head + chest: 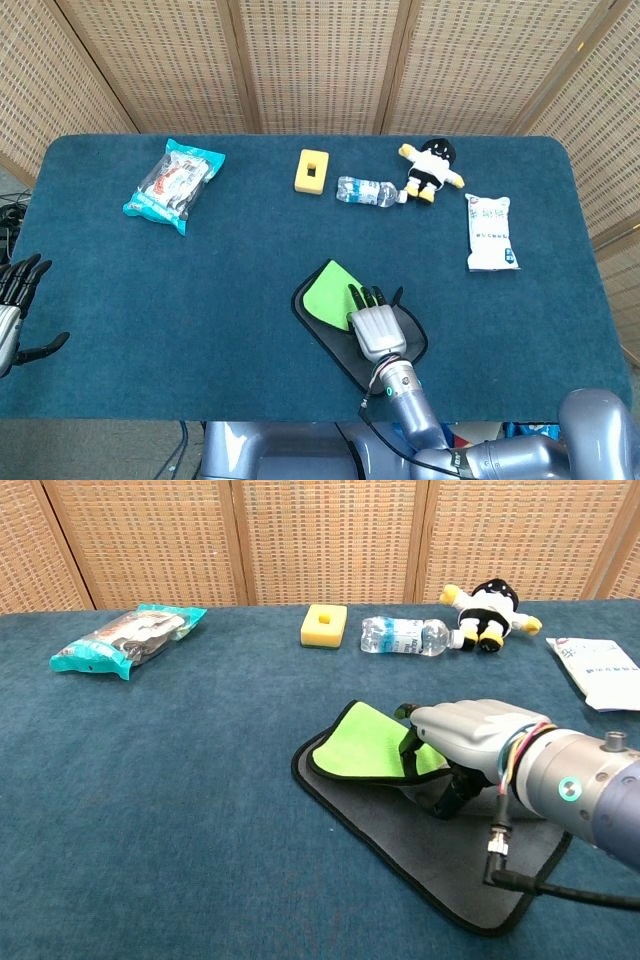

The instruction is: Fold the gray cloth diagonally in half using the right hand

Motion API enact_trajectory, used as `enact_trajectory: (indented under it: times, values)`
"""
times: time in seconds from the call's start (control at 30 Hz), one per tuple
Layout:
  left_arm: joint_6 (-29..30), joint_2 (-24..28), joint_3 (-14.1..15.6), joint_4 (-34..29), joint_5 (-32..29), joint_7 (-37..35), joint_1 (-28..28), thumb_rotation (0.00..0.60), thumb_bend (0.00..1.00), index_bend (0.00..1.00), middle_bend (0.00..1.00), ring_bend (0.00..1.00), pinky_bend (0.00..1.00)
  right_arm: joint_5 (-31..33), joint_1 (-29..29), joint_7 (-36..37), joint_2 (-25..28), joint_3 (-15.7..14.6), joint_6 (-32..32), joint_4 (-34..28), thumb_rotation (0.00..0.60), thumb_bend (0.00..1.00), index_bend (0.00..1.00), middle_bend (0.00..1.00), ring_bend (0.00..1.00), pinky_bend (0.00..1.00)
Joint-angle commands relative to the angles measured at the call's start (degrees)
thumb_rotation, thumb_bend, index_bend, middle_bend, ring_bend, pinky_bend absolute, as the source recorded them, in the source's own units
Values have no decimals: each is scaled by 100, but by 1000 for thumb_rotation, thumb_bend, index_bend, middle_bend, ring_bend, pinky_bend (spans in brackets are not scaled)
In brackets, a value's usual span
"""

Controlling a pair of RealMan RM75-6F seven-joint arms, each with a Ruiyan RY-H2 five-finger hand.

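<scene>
**Mid-fold: right hand carries a corner toward the cloth's left edge**

Right now the gray cloth [440, 855] lies on the blue table [250, 270] in front of the yellow sponge block [324, 623], nearer the robot and well apart from the block. It sits as a diamond, one corner pointing toward the robot's right near side, the opposite one toward the left. The corner from the far right is turned over so that the bright green underside [355, 752] faces up.

That lifted flap is pinched by the right hand [462, 742]; its dark fingertips [408, 742] curl around the black-bound edge, with the palm above the cloth's middle. In the head view the same hand [376, 326] covers the cloth's centre, and the green flap [326, 293] reaches out from its fingers toward the far left.

The relation that matters, as I judge it: the free corner still to be met lies left of the hand, on the side away from the white packet [490, 232], while the fold line should run across the cloth roughly from the sponge-block side toward the robot. So the carried corner probably needs to travel further left and then down, keeping the edge taut so the flap does not bunch.

Well to the left of the cloth, over the table's left edge, the left hand [18, 310] hangs with fingers spread, holding nothing, too far away to help.
</scene>
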Motion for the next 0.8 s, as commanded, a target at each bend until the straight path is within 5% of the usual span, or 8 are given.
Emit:
enact_trajectory:
  times: [0.03, 0.8]
  values:
    - [5, 4, -1, 4, -2, -11, 3, 600, 216, 0, 0, 0, 0, 33, 14, -46, -68, 24, 28, 27, 600, 589, 664, 0, 0, 0]
    - [11, 14, 0, 1, 8, -39, 4, 600, 216, 0, 0, 0, 0, -190, -92, -195, -174, -203, 102, 2, 600, 591, 663, 0, 0, 0]
